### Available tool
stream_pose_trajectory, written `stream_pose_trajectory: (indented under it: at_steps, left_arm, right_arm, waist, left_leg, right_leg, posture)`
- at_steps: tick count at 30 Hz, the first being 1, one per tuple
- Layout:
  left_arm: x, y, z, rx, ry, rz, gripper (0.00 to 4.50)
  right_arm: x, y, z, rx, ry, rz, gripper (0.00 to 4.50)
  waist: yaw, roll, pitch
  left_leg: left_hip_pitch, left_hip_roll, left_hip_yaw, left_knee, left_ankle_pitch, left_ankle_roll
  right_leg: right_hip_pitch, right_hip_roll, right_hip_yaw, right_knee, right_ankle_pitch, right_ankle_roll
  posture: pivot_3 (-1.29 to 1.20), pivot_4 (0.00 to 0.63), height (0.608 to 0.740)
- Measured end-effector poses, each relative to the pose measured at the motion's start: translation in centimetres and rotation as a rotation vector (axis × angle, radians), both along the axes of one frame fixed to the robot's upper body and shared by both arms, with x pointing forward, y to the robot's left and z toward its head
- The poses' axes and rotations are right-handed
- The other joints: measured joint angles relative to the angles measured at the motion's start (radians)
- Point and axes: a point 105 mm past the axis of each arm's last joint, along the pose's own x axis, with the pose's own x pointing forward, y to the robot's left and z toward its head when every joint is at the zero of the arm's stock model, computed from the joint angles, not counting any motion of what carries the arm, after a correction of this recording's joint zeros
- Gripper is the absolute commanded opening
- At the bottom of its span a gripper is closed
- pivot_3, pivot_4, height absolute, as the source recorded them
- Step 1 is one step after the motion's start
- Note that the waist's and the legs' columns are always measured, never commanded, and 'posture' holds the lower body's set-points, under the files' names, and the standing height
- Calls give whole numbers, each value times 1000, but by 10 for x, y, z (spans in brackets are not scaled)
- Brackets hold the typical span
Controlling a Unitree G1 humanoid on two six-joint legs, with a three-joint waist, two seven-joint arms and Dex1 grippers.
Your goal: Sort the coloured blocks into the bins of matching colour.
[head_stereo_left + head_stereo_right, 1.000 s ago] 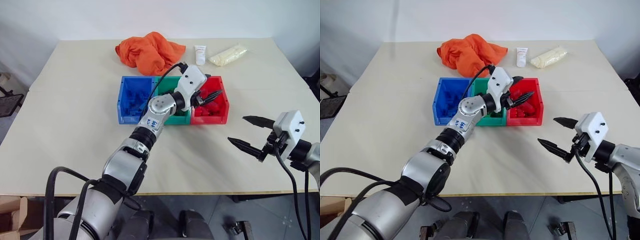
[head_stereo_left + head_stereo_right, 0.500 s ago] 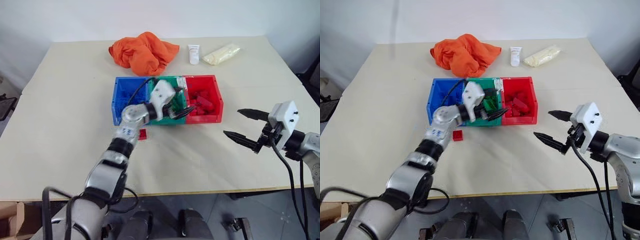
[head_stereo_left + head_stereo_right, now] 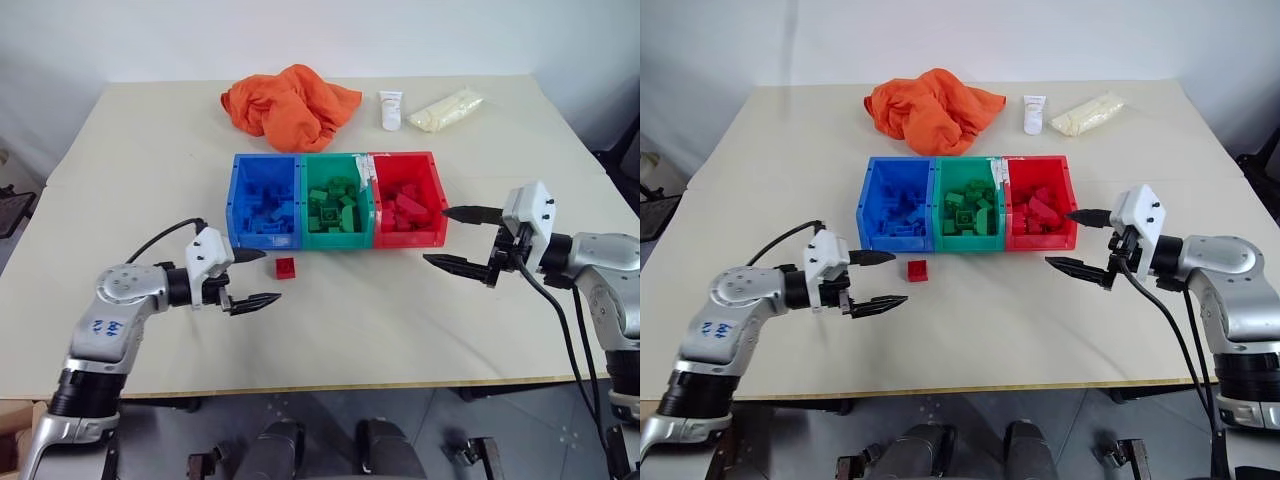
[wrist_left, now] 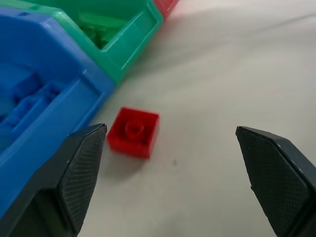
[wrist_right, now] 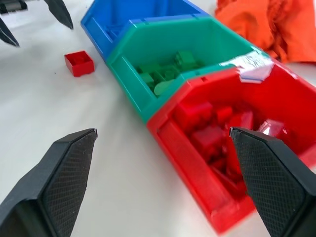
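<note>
Three joined bins stand mid-table: blue point(image 3: 240, 192), green point(image 3: 335, 240) and red point(image 3: 438, 205), each holding several blocks of its own colour. One small red block point(image 3: 286, 267) point(image 4: 133, 132) point(image 5: 79, 63) lies on the table just in front of the blue bin. My left gripper point(image 3: 252, 277) hovers open a little to the left of that block, pointing toward it, with nothing between its fingers. To the right of the red bin my right gripper point(image 3: 459, 238) is open too, pointing at the bin, empty.
An orange cloth point(image 3: 288, 104) is bunched at the back of the table behind the bins. A white tube point(image 3: 389, 108) and a pale yellow packet point(image 3: 448, 107) lie to its right. The table's front edge point(image 3: 330, 386) runs close below both arms.
My left arm has pulled back from over the red and green bins to the front left and now hovers beside the red block on the table. The right gripper has shifted toward the red bin.
</note>
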Motion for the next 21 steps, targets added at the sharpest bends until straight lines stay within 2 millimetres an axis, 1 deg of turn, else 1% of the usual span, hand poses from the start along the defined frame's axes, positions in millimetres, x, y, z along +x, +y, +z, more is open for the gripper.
stream_pose_trajectory:
  at_steps: [1, 2, 5, 8, 9, 12, 17, 19, 21]
  left_arm:
    - [-3, 3, 0, 3, 6, 7, 4464]
    - [-9, 10, -4, 18, 21, 20, 4464]
    - [-19, 38, -12, 62, 69, 97, 4464]
    - [-27, 55, -14, 74, 86, 146, 4464]
    - [-28, 57, -16, 76, 91, 154, 4464]
    - [-31, 60, -19, 75, 107, 165, 4464]
    - [-29, 58, -16, 61, 93, 171, 4464]
    - [-23, 50, -12, 39, 66, 163, 4464]
    - [-18, 39, -13, 21, 57, 144, 4464]
  right_arm:
    - [2, 2, -1, 0, 3, 8, 4500]
    - [4, 6, 0, -2, 1, 23, 4500]
    - [6, 4, -4, -6, 19, 25, 4500]
    - [6, 5, -4, -11, 21, 39, 4500]
    - [6, 5, -4, -13, 20, 43, 4500]
    - [5, 6, -4, -19, 19, 57, 4500]
    - [4, 6, -4, -21, 20, 62, 4500]
    - [4, 6, -4, -21, 20, 63, 4500]
    - [4, 6, -5, -21, 20, 60, 4500]
  waist:
    - [0, 0, 0]
    - [-2, 0, 0]
    - [-13, 0, 0]
    - [-18, 0, 0]
    - [-20, 0, 0]
    - [-18, 0, 0]
    - [-21, 0, 0]
    - [-20, 0, 0]
    - [-20, 0, 0]
  left_leg:
    - [0, 0, 0, 0, 0, 0]
    - [0, 1, 1, -1, 0, -1]
    - [0, 4, 1, -2, -1, -2]
    - [1, 5, 1, -2, -1, -3]
    - [1, 5, 1, -2, -1, -3]
    - [0, 5, 0, -1, -1, -2]
    - [1, 5, 0, -2, -2, -3]
    - [0, 5, 0, -1, -2, -3]
    - [0, 5, 1, -1, -2, -3]
  right_leg:
    - [0, 0, 0, 0, 0, 0]
    - [0, 0, 0, 0, 0, 0]
    - [-1, 1, 0, 0, 0, -3]
    - [-1, 2, 0, 0, 0, -4]
    - [-1, 2, 0, 0, 0, -4]
    - [0, 2, 0, 0, 0, -4]
    - [-1, 2, 0, 0, 0, -4]
    - [-1, 2, 0, 0, 0, -4]
    - [-1, 2, 0, 0, 0, -4]
  posture:
    - [0, 150, 740]
    - [0, 150, 740]
    - [0, 150, 740]
    - [0, 150, 740]
    - [0, 150, 740]
    - [0, 150, 740]
    - [0, 150, 740]
    - [0, 150, 740]
    - [0, 150, 740]
